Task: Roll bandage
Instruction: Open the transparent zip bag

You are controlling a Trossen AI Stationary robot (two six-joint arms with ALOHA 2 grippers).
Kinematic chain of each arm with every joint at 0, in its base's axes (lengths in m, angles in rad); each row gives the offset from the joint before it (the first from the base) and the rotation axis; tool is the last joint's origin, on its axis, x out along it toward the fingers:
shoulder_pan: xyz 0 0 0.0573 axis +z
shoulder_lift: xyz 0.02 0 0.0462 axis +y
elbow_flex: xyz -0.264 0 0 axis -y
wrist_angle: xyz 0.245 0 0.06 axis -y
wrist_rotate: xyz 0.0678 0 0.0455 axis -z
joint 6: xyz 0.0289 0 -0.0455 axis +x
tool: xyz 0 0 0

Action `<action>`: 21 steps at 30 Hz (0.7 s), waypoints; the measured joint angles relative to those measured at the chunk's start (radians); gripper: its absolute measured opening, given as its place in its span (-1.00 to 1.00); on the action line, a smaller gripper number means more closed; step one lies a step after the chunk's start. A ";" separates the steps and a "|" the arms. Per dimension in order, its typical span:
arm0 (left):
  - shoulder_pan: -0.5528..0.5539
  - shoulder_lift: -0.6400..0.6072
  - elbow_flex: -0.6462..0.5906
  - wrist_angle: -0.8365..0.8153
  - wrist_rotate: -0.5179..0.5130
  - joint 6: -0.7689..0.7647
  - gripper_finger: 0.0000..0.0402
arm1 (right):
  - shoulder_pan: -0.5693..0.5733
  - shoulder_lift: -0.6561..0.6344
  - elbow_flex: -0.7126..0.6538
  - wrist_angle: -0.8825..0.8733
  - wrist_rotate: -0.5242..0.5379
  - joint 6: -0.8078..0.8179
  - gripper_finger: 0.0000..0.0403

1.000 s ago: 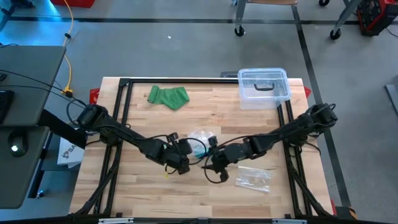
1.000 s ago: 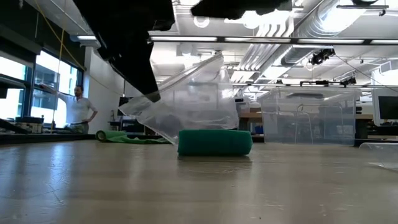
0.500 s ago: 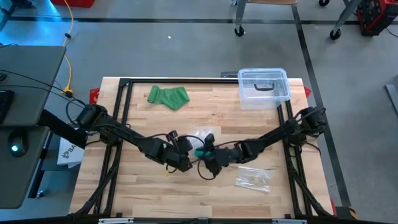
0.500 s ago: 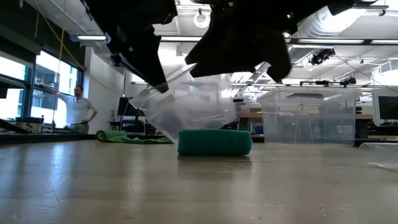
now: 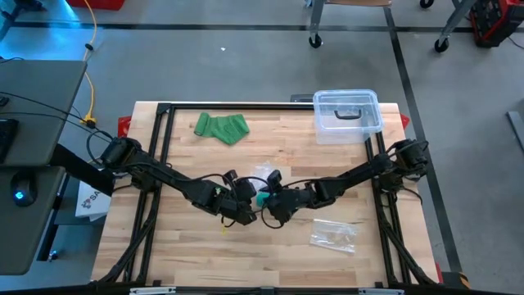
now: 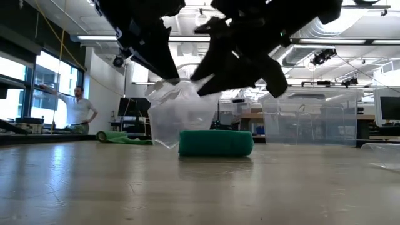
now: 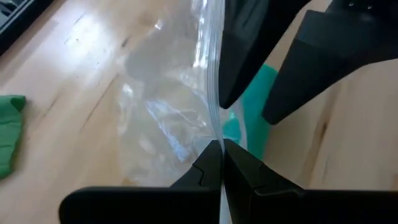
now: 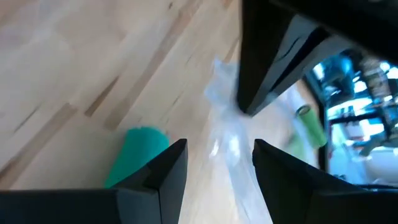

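Observation:
A teal bandage roll (image 6: pixel 215 142) lies on its side on the table, beside a clear plastic bag (image 6: pixel 181 112); it also shows in the high view (image 5: pixel 262 197). My left gripper (image 7: pixel 216 149) is shut on the bag's upper edge at mid-table (image 5: pixel 246 203). My right gripper (image 8: pixel 217 163) is open, close to the left one (image 5: pixel 270 201). Its fingers stand on either side of the bag's upper edge (image 8: pixel 225 121), with the roll (image 8: pixel 140 152) below. A loose green bandage (image 5: pixel 221 127) lies at the far left. My left gripper pinches the bag's upper edge (image 7: pixel 213 127) between its two fingertips, coming slanting down from the table's left. The bag hangs crumpled below the fingers, and its lower part (image 6: pixel 164 141) reaches the table beside the roll. Whether my right gripper touches the bag, I cannot tell.
A clear lidded box (image 5: pixel 348 115) stands at the far right. A second clear bag (image 5: pixel 334 235) lies flat at the near right. A black frame (image 5: pixel 164 139) runs along the table's sides. A person (image 6: pixel 78 109) stands in the room beyond.
My right gripper has gone down and toward the table's far side, beside the bag and my left gripper. The bag, wide and tilted a second ago, now hangs narrower and more upright from the left gripper. The teal roll has stayed in place.

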State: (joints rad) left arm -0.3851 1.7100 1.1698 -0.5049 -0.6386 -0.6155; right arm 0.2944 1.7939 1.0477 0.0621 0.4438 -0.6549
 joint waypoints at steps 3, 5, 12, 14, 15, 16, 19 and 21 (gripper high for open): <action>-0.004 -0.001 0.000 0.002 -0.093 -0.011 -1.00 | -0.005 0.000 0.000 -0.075 -0.031 0.039 -0.14; -0.014 -0.002 0.000 0.009 -0.184 -0.016 -1.00 | -0.006 0.000 0.000 -0.116 -0.067 0.071 -0.14; -0.040 -0.002 0.000 0.037 -0.315 0.050 -1.00 | 0.020 -0.004 0.000 -0.045 -0.042 0.097 -0.14; -0.042 -0.002 0.000 0.035 -0.317 0.051 -1.00 | 0.033 -0.015 0.004 -0.031 -0.009 0.097 -0.14; -0.043 -0.002 0.000 0.035 -0.317 0.051 -1.00 | 0.040 -0.019 0.014 -0.032 0.007 0.098 -0.14; -0.044 -0.002 0.000 0.036 -0.315 0.051 -1.00 | 0.046 -0.024 0.023 -0.030 0.023 0.099 -0.14; -0.044 -0.001 0.000 0.035 -0.312 0.050 -1.00 | 0.062 -0.043 0.049 -0.043 0.039 0.111 -0.14; -0.044 -0.001 -0.005 0.038 -0.310 0.044 -1.00 | 0.068 -0.057 0.067 -0.052 0.038 0.170 -0.14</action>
State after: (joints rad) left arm -0.4294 1.7092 1.1645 -0.4667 -0.9485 -0.5716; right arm 0.3623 1.7365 1.1152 0.0105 0.4820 -0.4846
